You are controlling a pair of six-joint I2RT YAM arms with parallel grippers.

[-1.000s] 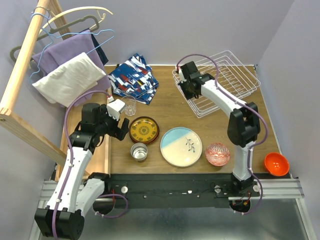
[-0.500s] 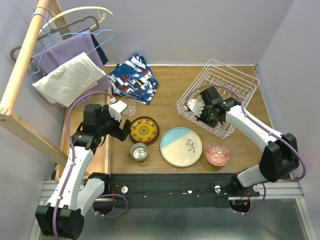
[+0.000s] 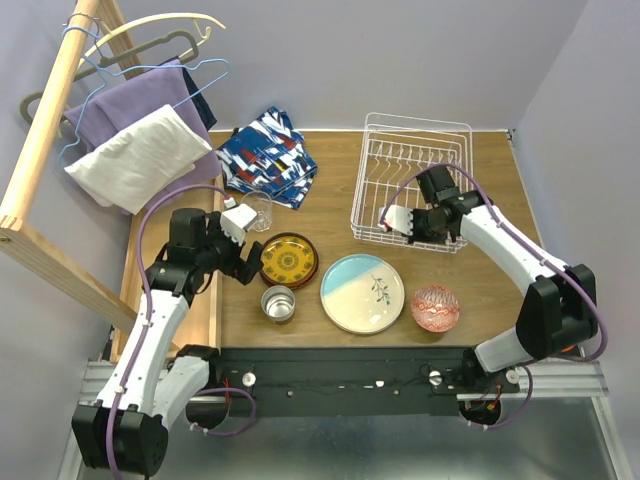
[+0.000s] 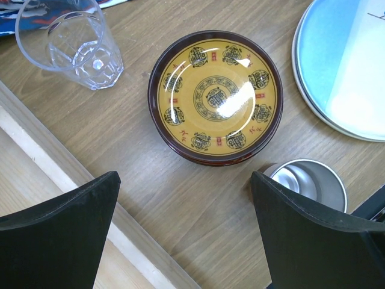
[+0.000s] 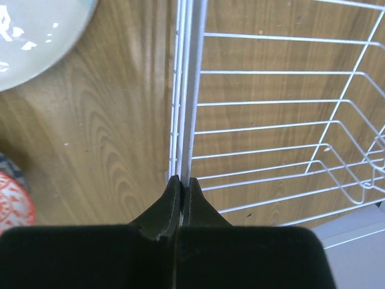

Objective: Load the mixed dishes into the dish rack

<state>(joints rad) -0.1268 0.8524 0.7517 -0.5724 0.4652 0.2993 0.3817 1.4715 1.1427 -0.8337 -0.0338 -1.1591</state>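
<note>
Wooden table [image 3: 330,215], lavender walls, clothes rail at far left.

Progress: nothing loaded. The dish rack [image 3: 415,180] sits at the back of the table, just right of centre, and its wires show only bare wood beneath. I count six dishes on the table:
- clear glass [image 3: 260,213], just beside the patterned cloth [image 3: 268,155]
- dark red-yellow plate [image 3: 288,260]
- steel cup [image 3: 278,303], near that plate's front edge
- pale blue-cream plate [image 3: 362,292], centre front
- red-patterned bowl [image 3: 435,307], to its right

The sixth, an orange bowl at the right edge, is now mostly hidden by the right arm.

Right gripper [image 5: 181,180]: fingers pressed together at the rack's near rim. The rim wires run straight into the seam, so they are probably pinched, though the contact itself is hidden.

Left gripper [image 4: 186,229]: jaws spread wide and holding nothing, hovering above the dark red-yellow plate with the glass and cup alongside.

Judgement: the rack is being positioned. All loading remains, and the dark plate looks the likely first pick.
</note>
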